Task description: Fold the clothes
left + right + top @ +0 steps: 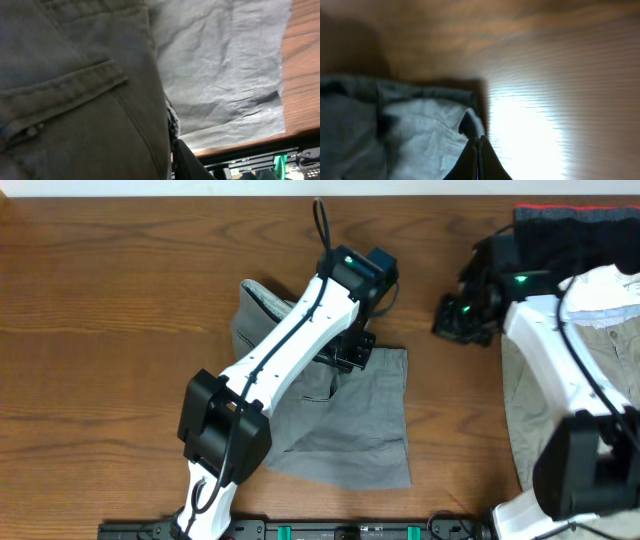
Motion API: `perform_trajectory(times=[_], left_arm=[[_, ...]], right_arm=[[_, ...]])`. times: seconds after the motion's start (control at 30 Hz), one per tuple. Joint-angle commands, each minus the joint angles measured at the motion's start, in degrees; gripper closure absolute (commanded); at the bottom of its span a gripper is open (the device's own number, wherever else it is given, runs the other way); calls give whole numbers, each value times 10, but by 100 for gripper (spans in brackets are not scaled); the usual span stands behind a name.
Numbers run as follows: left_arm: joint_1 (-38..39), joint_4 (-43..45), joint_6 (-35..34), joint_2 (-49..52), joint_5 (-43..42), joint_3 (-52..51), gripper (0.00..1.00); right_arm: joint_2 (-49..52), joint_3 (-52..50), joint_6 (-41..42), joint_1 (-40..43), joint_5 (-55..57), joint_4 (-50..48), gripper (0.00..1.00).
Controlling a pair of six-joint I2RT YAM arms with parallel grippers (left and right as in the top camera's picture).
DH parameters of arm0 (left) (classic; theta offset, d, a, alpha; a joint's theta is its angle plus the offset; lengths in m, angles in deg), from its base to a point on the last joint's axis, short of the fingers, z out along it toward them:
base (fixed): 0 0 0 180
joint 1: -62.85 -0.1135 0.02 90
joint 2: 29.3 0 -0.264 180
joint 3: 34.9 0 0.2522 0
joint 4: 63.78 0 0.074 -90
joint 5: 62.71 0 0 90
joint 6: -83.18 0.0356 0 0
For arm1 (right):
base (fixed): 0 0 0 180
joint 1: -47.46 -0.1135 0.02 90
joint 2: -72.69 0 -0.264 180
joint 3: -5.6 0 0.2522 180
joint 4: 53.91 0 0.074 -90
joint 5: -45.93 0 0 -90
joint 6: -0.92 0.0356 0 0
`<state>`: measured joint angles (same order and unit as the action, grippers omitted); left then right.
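Grey cotton shorts point(370, 420) lie near the middle of the wooden table point(100, 330), slightly towards the near edge. Their near part is spread flat, and their far part is bunched up under the left arm. The left gripper point(350, 350) sits over the far right part of the shorts. In the left wrist view a raised fold of the shorts point(75, 100), darker and stitched with a pocket seam, hangs right in front of the camera. The paler flat part lies beyond it on the wood. One dark finger point(187, 160) shows below the fold, and the fingers stand narrow, pinching that fold.

The right gripper point(450, 320) hovers over bare wood to the right of the shorts and a little farther back, apart from them in the overhead view. In its own view the fingers point(479, 152) are pressed together with no gap. A blurred corner of grey cloth point(420, 125) lies just beyond their tips, and I cannot tell if it touches them.

Beige trousers point(525, 410) lie along the right side under the right arm, and a black garment with a red edge point(570, 225) lies at the far right corner.
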<state>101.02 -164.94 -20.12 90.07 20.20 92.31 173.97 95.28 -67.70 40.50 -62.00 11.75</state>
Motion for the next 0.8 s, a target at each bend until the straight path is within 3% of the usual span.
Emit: perform_trajectory(times=[0.0,0.2,0.47,0.77], left_arm=[[-10,-15,-3,1,8,0,81],[-10,-41,5,1,6,0,82],[21,-53,21,1,-70,0,81],[125,-60,25,1,-73,0,81]], right_arm=[[44,-33,-59,-25,-86,-16,99],[112,-44,-133,-39,-126,-38,99],[203,-44,-111,-39,-92,-65,99],[224,-44,-107,-38,-71,-67,99]])
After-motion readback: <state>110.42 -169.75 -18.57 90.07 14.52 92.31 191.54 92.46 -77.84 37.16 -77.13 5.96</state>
